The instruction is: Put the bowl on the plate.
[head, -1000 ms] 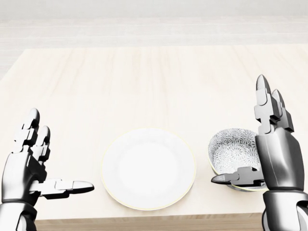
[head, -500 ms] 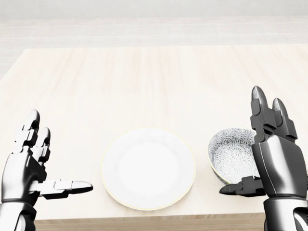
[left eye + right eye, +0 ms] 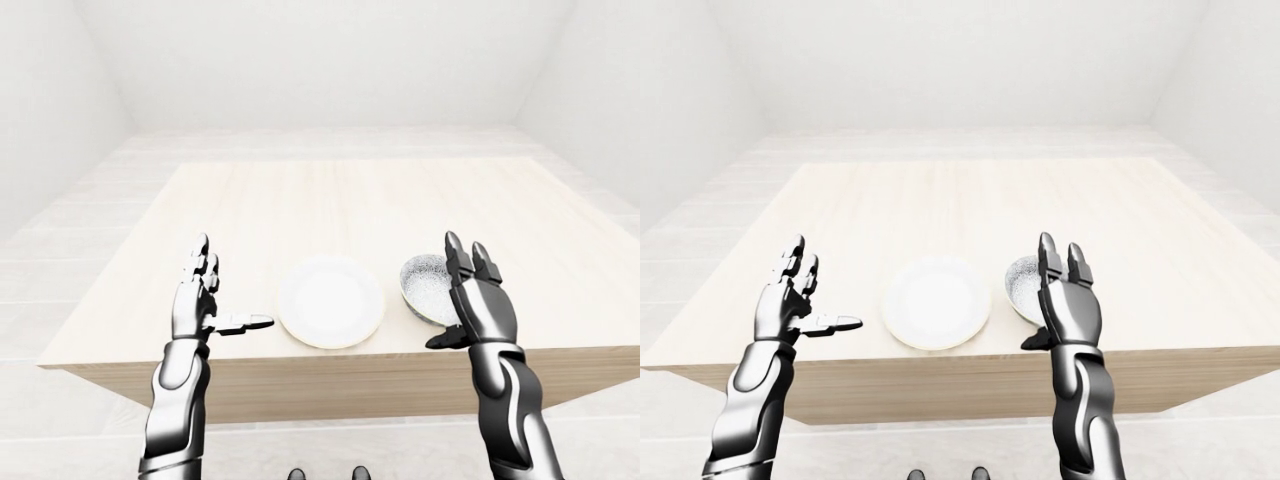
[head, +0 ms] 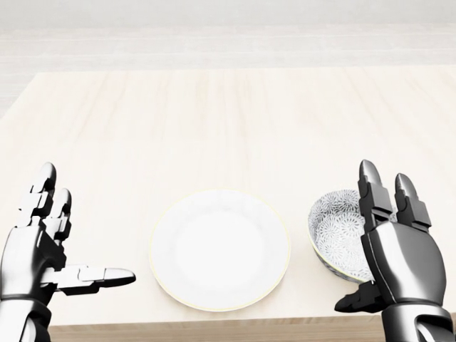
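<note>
A round white plate [image 4: 219, 249] lies flat on the pale wooden table [image 4: 214, 121], near its bottom edge in the head view. Just right of the plate, a small gap apart, stands a bowl [image 4: 336, 229] with a grey speckled inside. My right hand [image 4: 365, 241] is open, palm facing left, fingers [image 4: 370, 187] pointing up; it covers the bowl's right side, and its thumb [image 4: 354, 301] hangs below the bowl's rim. My left hand [image 4: 87, 226] is open too, left of the plate, with nothing in it and its thumb [image 4: 107, 275] pointing at the plate.
The table's near edge [image 3: 330, 372] runs just under both hands, with a drop to the light floor below it. White walls close the room on all sides. The robot's feet [image 3: 322, 473] show at the bottom of the left-eye view.
My right hand has sunk toward the bottom of the head view and drifted slightly left; its thumb has slid off the bowl's lower rim. Plate, bowl and left hand are where they were.
</note>
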Robot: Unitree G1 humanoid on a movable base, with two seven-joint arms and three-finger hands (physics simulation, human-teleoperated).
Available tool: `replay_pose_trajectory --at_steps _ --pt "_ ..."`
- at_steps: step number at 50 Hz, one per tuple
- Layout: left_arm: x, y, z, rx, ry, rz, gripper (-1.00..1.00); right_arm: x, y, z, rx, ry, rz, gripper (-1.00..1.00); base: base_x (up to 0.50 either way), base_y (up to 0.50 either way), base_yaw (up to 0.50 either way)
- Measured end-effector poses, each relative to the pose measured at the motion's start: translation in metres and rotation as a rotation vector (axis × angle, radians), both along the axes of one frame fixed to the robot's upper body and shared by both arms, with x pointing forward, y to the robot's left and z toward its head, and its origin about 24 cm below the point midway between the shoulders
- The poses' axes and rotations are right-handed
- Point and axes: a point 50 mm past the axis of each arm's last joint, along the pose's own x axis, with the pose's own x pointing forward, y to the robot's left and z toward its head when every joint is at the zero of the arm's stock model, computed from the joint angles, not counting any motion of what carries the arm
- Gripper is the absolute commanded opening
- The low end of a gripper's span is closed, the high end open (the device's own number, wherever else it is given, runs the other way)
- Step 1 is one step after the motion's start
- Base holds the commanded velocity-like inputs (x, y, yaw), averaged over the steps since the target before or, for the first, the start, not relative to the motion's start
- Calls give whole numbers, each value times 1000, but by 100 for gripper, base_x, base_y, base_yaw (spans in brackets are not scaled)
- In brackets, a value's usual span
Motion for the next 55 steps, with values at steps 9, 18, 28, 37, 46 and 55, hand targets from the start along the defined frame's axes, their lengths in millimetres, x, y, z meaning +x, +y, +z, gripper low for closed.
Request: replay_pose_trajectory --at_steps 9,18,28,37,46,55 --pt "-5 -3 2 83 -15 6 100 0 -1 -5 -21 26 -10 100 0 0 0" --pt "-9 -7 0 148 -23 4 100 0 -3 -8 -27 39 -18 100 0 0 0" --pt "-12 -9 2 182 -28 2 100 0 -4 -9 -27 41 -24 100 0 0 0" --pt "-14 -9 4 194 -33 3 100 2 -5 -10 -27 46 -25 100 0 0 0" --pt "-14 -9 5 198 -35 3 100 6 -6 -19 -32 70 -31 100 0 0 0" --pt "-13 -10 6 202 -35 2 100 13 -9 -33 -33 100 -45 100 0 0 0"
